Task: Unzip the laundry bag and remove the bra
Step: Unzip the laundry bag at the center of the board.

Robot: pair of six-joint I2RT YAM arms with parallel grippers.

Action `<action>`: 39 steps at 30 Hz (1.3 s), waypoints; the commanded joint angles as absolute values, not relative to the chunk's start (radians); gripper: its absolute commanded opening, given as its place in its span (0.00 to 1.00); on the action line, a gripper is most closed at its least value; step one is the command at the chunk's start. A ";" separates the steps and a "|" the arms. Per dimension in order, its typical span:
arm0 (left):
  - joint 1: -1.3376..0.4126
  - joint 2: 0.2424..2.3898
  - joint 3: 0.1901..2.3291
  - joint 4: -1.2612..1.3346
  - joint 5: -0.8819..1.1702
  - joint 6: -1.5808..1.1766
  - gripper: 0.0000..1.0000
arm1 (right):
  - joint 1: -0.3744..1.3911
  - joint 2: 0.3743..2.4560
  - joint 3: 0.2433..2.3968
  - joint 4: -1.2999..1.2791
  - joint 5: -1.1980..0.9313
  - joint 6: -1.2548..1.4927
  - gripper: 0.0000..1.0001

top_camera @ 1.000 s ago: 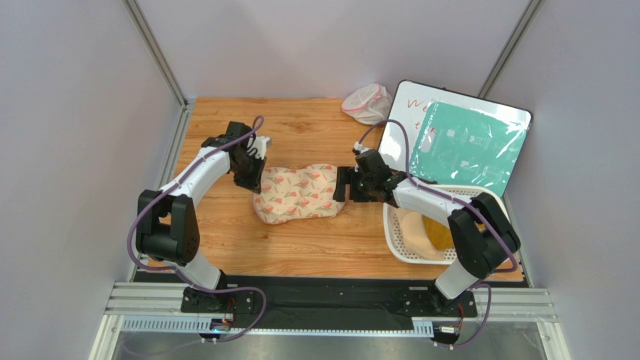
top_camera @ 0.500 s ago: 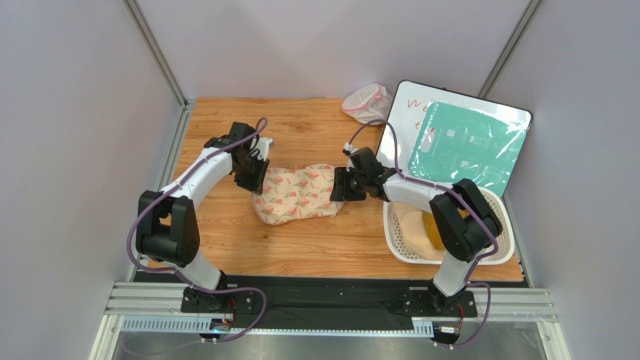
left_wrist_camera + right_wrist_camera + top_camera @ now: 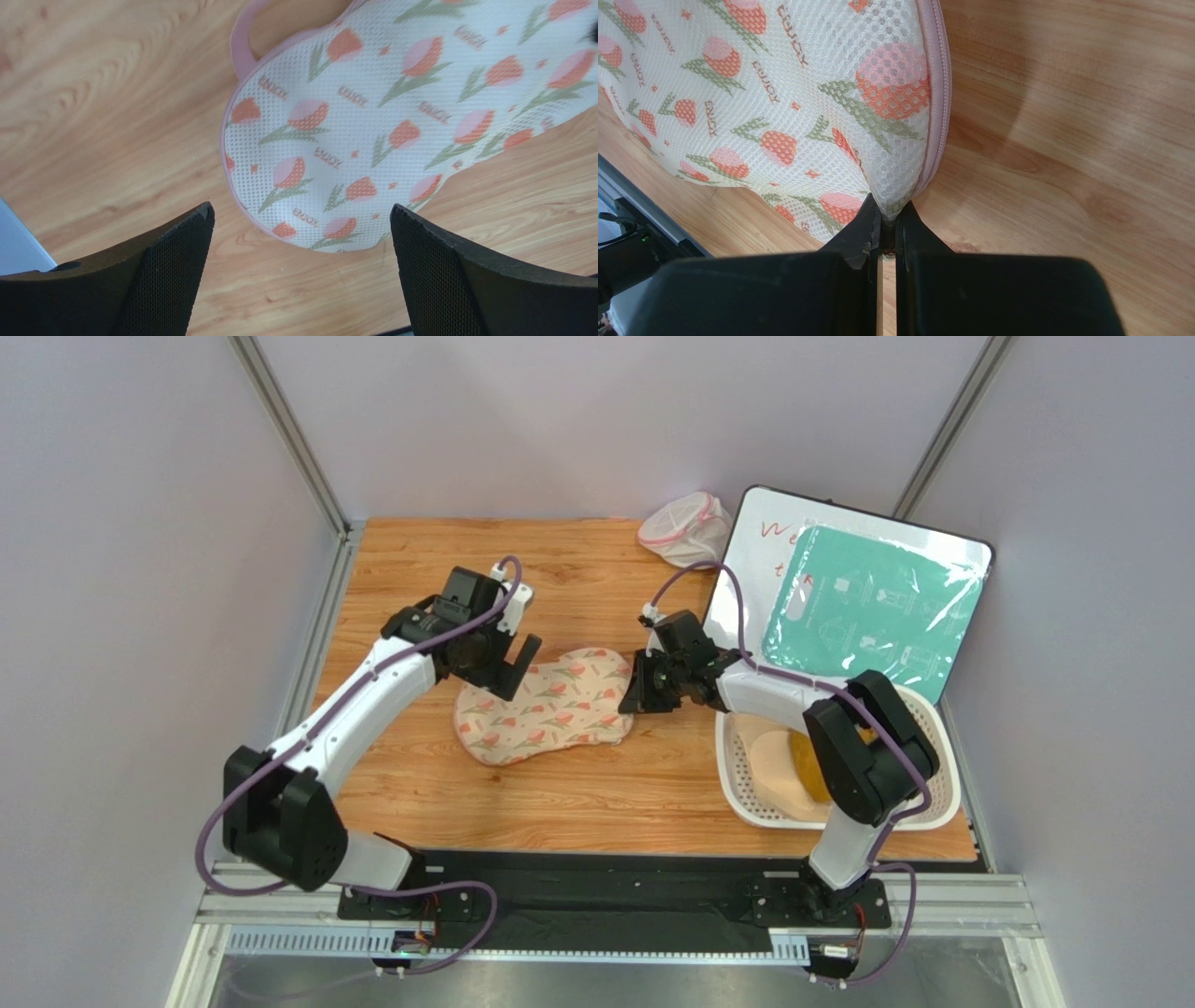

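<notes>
Wooden table (image 3: 589,567), right tool (image 3: 887,213) pinching laundry bag (image 3: 547,707), left tool (image 3: 300,213) agape

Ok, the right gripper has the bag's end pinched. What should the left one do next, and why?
Probably move the left gripper, still open, right and toward the front, over the laundry bag's right end near the right gripper. The right gripper is shut on that end, anchoring it; the left hangs open above the bag, holding nothing. I can't see a zipper pull yet.

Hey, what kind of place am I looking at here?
Probably a robot lab test booth: plain grey partition walls, two arms bolted to a metal rail, and a wooden table staged with a laundry bag and whiteboard.
</notes>
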State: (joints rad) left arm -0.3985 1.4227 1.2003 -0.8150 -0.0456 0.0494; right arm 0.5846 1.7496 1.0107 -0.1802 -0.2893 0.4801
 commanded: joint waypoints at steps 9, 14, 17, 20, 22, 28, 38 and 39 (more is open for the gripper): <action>-0.853 1.282 1.088 -0.585 0.028 0.235 0.97 | 0.557 1.580 1.049 -0.377 -0.356 0.500 0.00; -0.940 1.301 1.037 -0.496 0.031 0.252 0.92 | 0.514 1.539 1.032 -0.400 -0.408 0.499 0.00; -1.020 1.334 1.008 -0.443 -0.024 0.274 0.93 | 0.485 1.534 1.028 -0.413 -0.436 0.492 0.00; -1.045 1.377 1.006 -0.408 -0.063 0.287 0.93 | 0.466 1.537 1.026 -0.419 -0.466 0.483 0.00; -1.051 1.397 1.011 -0.373 -0.081 0.301 0.94 | 0.459 1.540 1.022 -0.420 -0.485 0.479 0.00; -1.054 1.531 1.052 -0.306 -0.133 0.327 0.95 | 0.445 1.536 1.014 -0.422 -0.491 0.465 0.00; -1.054 1.647 1.049 -0.158 -0.301 0.377 0.65 | 0.422 1.513 0.997 -0.423 -0.500 0.449 0.01; -1.054 1.652 1.049 -0.150 -0.305 0.377 0.61 | 0.419 1.509 1.000 -0.425 -0.503 0.449 0.00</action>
State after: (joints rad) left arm -1.0515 1.6451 1.0164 -0.2363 -0.2478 0.3401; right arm 0.4358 1.5574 0.9985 -0.4263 -0.4671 0.4664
